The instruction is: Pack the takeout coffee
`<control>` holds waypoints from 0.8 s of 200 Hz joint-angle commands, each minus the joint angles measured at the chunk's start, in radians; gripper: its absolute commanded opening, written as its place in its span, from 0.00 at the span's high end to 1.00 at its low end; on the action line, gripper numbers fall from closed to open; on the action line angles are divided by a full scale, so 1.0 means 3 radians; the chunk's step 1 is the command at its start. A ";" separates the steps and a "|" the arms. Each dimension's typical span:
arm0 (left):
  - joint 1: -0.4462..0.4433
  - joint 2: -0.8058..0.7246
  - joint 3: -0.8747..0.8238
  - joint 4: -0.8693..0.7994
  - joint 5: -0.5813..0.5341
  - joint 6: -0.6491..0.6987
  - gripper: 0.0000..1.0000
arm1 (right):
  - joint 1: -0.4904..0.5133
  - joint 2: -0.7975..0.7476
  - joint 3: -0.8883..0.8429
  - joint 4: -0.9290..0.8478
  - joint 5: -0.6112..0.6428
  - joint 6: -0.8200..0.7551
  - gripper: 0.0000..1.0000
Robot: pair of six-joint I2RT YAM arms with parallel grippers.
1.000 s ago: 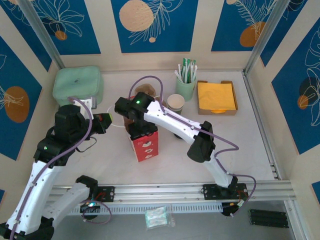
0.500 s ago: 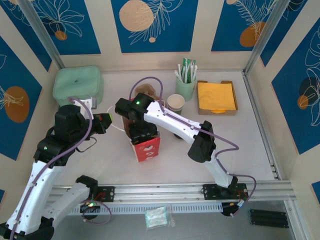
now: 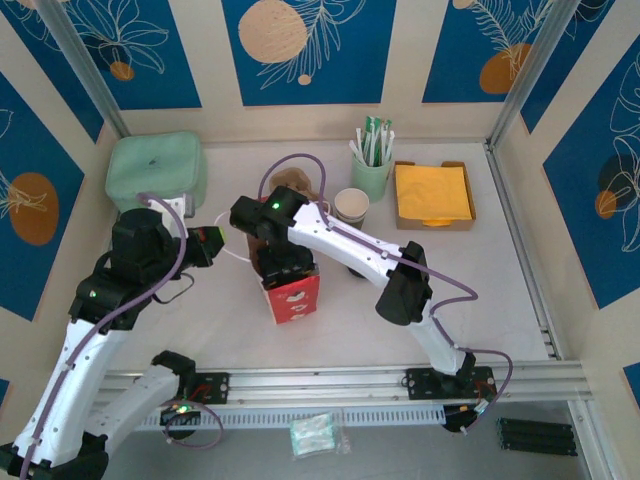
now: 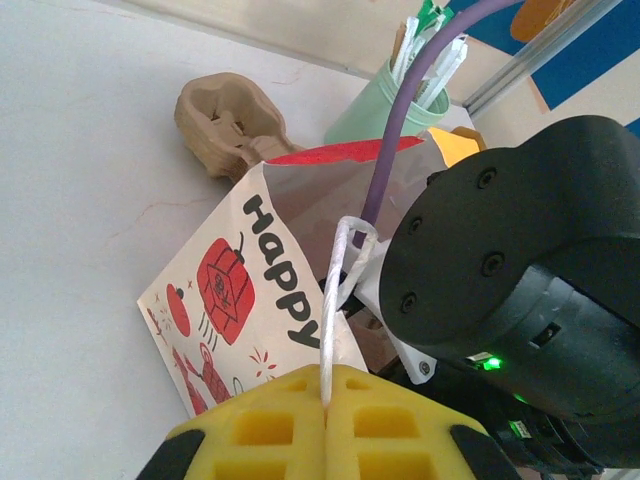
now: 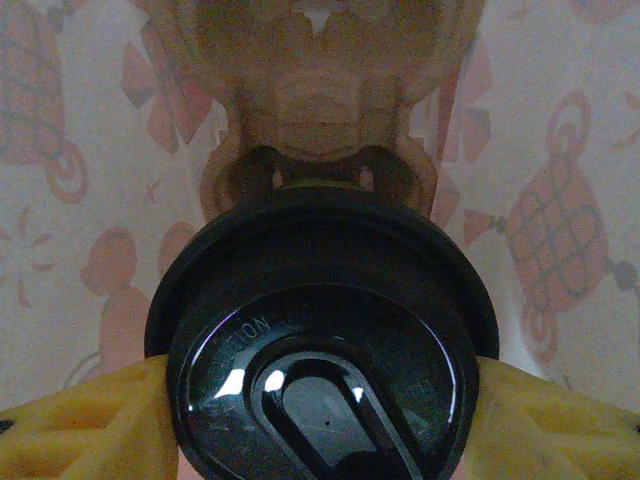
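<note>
The takeout coffee (image 5: 320, 340) shows its round black lid from above, inside the red-and-white paper bag (image 3: 295, 298). My right gripper (image 5: 320, 410) is shut on the cup, a yellow finger (image 5: 90, 420) on either side of it just below the lid. In the top view the right gripper (image 3: 283, 265) reaches down into the bag's open mouth. My left gripper (image 4: 328, 400) is shut on the bag's white string handle (image 4: 335, 300), to the left of the bag (image 4: 240, 300). The cup's sides are hidden by the lid.
A brown pulp cup carrier (image 3: 290, 182) lies behind the bag. A lidless paper cup (image 3: 351, 205), a mint cup of straws (image 3: 372, 165) and a tray of yellow napkins (image 3: 433, 195) stand at the back right. A green box (image 3: 157, 170) sits back left.
My right gripper is still in the bag with the cup, and the bag looks about the same from above. The left gripper keeps its hold on the handle.
</note>
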 commanded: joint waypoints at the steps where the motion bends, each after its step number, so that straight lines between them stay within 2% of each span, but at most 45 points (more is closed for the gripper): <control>1: 0.0035 -0.0013 -0.0004 0.0052 -0.0062 -0.0014 1.00 | -0.0009 -0.0069 0.0022 0.0063 -0.0046 0.0016 0.38; 160: 0.0036 0.0038 0.0007 0.0057 -0.0080 0.0000 1.00 | -0.0032 -0.0068 -0.0153 0.0199 0.0049 -0.0003 0.38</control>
